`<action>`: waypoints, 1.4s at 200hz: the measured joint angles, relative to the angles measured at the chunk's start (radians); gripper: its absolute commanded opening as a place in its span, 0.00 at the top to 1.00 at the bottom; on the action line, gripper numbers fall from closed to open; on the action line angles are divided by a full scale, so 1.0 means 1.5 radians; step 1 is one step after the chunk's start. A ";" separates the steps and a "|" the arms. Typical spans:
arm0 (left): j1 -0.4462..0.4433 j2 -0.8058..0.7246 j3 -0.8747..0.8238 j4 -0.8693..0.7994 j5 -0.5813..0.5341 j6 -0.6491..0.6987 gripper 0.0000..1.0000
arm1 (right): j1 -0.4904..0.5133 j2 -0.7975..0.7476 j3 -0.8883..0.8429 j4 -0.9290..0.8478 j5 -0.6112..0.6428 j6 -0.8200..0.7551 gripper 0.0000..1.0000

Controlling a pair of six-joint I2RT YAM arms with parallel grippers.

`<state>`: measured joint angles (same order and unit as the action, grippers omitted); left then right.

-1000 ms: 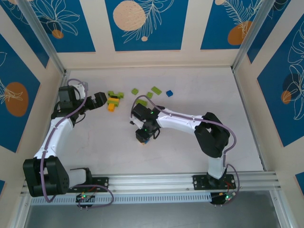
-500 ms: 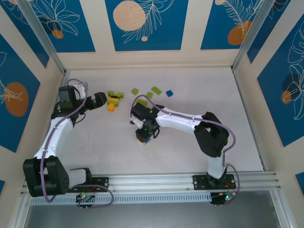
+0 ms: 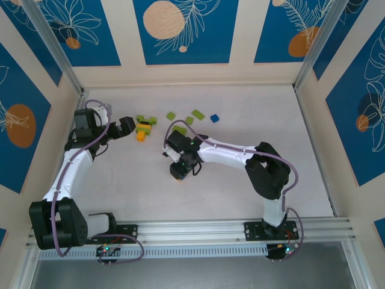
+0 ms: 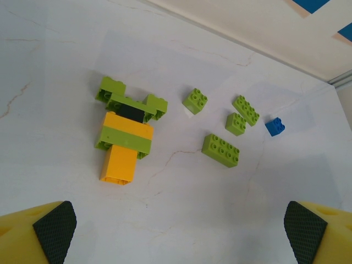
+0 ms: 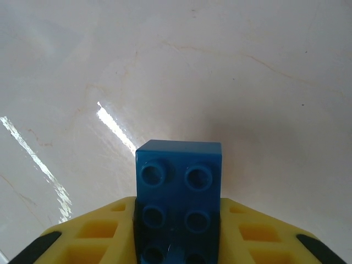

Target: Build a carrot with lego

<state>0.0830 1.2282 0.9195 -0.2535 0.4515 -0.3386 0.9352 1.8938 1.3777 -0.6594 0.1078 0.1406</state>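
On table (image 3: 252, 120), L to R: left hand (image 3: 131, 126), brick stack (image 3: 144, 127), loose bricks (image 3: 197, 114).

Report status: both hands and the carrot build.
Left hand open, facing partial carrot build. Right hand shut on blue brick. Green bricks loose beside build.

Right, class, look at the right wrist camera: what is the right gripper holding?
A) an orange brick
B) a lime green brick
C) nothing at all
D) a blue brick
D: the right wrist view shows a blue brick, studs facing the camera, clamped in the right gripper above the bare table.
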 measured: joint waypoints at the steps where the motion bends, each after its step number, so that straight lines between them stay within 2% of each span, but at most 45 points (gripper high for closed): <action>1: 0.000 0.000 0.000 0.000 0.000 0.000 0.00 | 0.000 0.000 0.000 0.000 0.000 0.000 0.66; 89: 0.000 0.008 0.004 0.000 0.001 0.000 0.00 | 0.004 -0.004 -0.004 0.001 -0.003 -0.012 0.41; 143: 0.000 0.008 0.005 0.000 0.001 0.000 0.00 | 0.004 -0.055 0.006 -0.028 -0.002 -0.028 0.27; 161: 0.000 0.008 0.005 0.000 0.001 0.000 0.00 | -0.003 -0.066 0.034 -0.039 0.003 -0.042 0.25; 191: 0.000 0.008 0.005 0.000 0.003 0.000 0.00 | -0.045 -0.056 0.121 -0.072 0.008 -0.075 0.24; 214: 0.000 0.008 0.005 0.000 0.005 0.000 0.00 | -0.098 0.002 0.234 -0.095 0.009 -0.108 0.24; 245: 0.000 0.008 0.005 0.000 0.008 0.000 0.00 | -0.168 0.155 0.422 -0.131 0.011 -0.158 0.24; 280: 0.000 0.008 0.005 0.000 0.008 0.000 0.00 | -0.217 0.334 0.615 -0.174 0.012 -0.199 0.24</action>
<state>0.0830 1.2396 0.9264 -0.2535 0.4629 -0.3386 0.6094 2.3947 2.2997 -0.9203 0.1261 -0.1585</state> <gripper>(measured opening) 0.996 0.757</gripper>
